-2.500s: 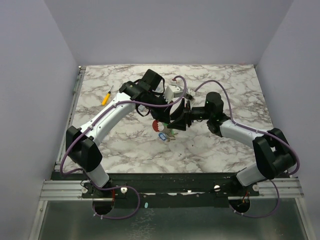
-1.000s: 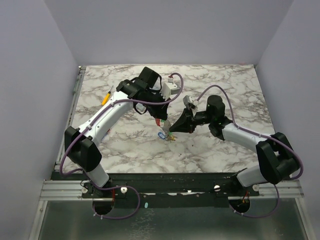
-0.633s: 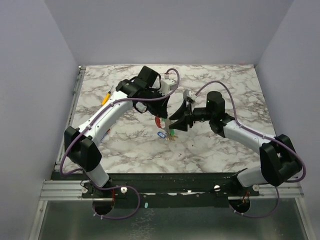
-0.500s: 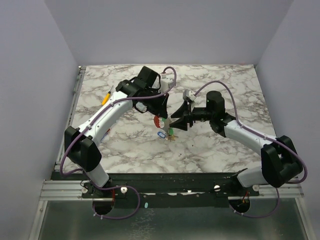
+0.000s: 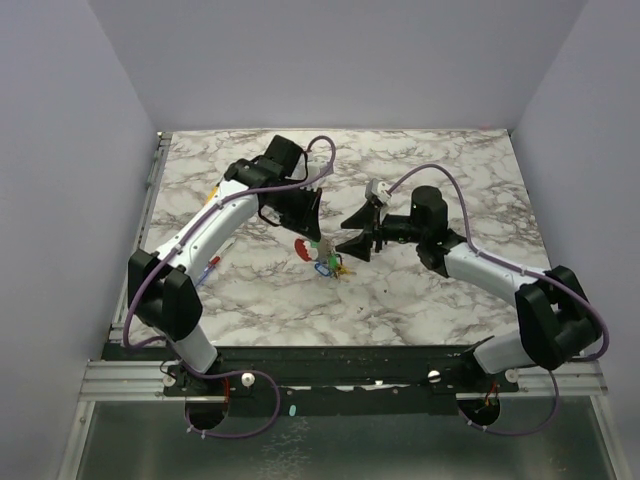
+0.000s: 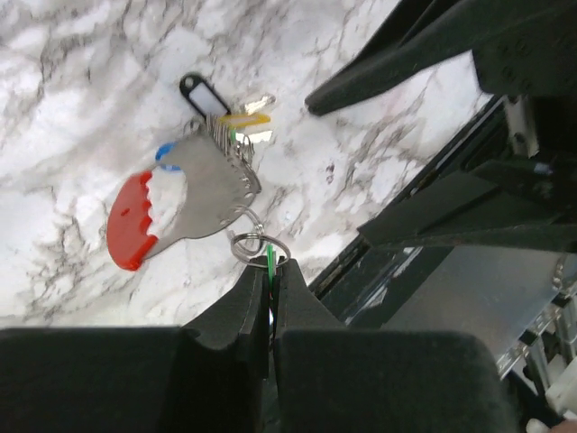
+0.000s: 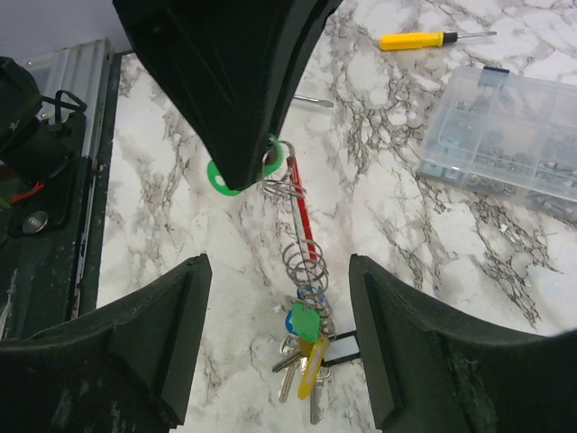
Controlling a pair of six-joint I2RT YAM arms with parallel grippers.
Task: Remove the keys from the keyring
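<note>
The keys hang bunched below the coiled keyring, beside its red fob. We cannot tell whether they touch the table. At 12 o'clock in the right wrist view, the left claw is pinched tight on a green tag at the ring's top. The right claw gapes wide and holds nothing, with its fingers at 9 and 3 o'clock of the bunch. We judge that thin pinch the weak spot. A hard tug could strip the tag free and drop everything, or the dangling bunch could swing so the claw closes on the fob instead.
</note>
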